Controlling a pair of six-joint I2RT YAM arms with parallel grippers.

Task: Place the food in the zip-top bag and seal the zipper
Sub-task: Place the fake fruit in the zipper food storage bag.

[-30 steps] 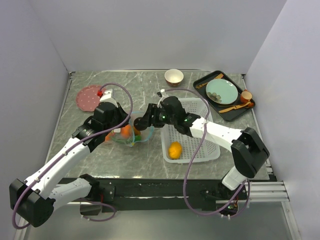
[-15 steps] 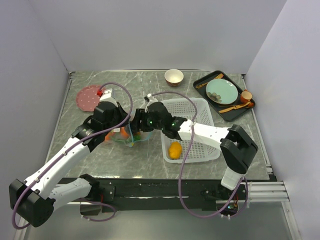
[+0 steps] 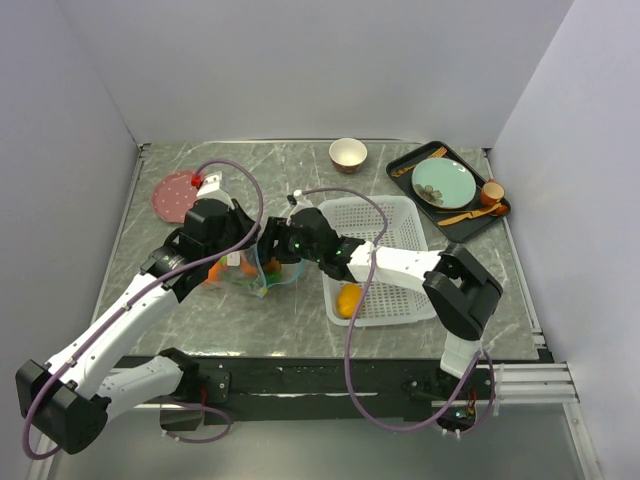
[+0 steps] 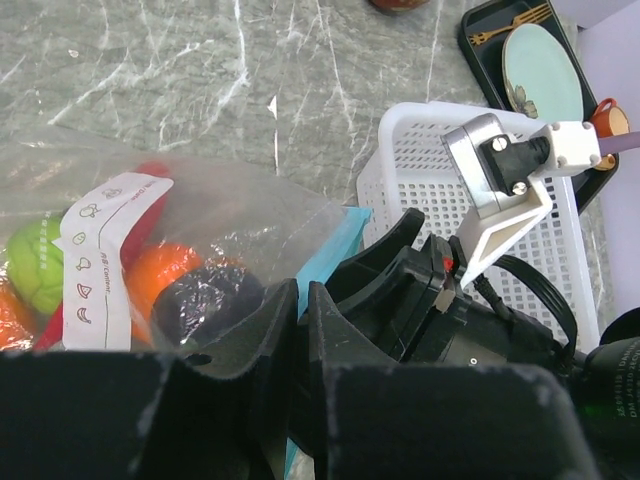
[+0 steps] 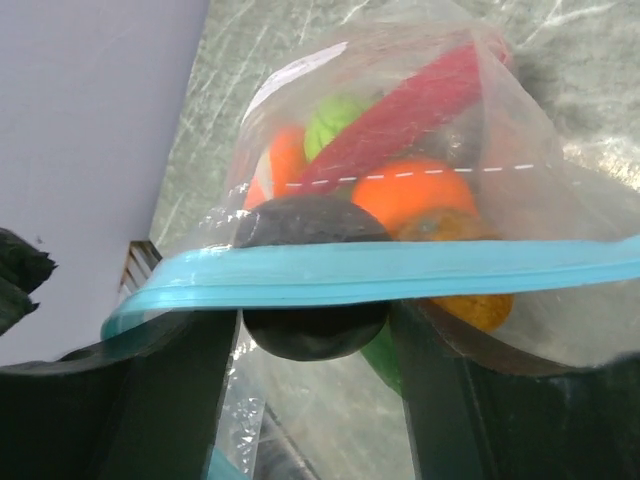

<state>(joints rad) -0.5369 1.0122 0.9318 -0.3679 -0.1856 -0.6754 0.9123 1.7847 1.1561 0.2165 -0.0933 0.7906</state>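
Zip-top bag (image 3: 250, 270): mid-table, just beside white basket (image 3: 405, 215), mouth facing the basket, zipper (image 5: 400, 268) running near-to-far. Contents: orange (image 5: 415, 195), green apple (image 5: 335, 118), red chili (image 5: 420, 90). Basket holds yellow fruit (image 3: 349, 299). Left gripper (image 4: 301, 330): nearly closed, pinching the bag's mouth edge. Right gripper (image 5: 315, 350): jaws wide, flanking dark round fruit (image 5: 318, 328) at the mouth; grip cannot be told.

Bright, even light; soft glare on the zip-top bag (image 5: 400, 170).
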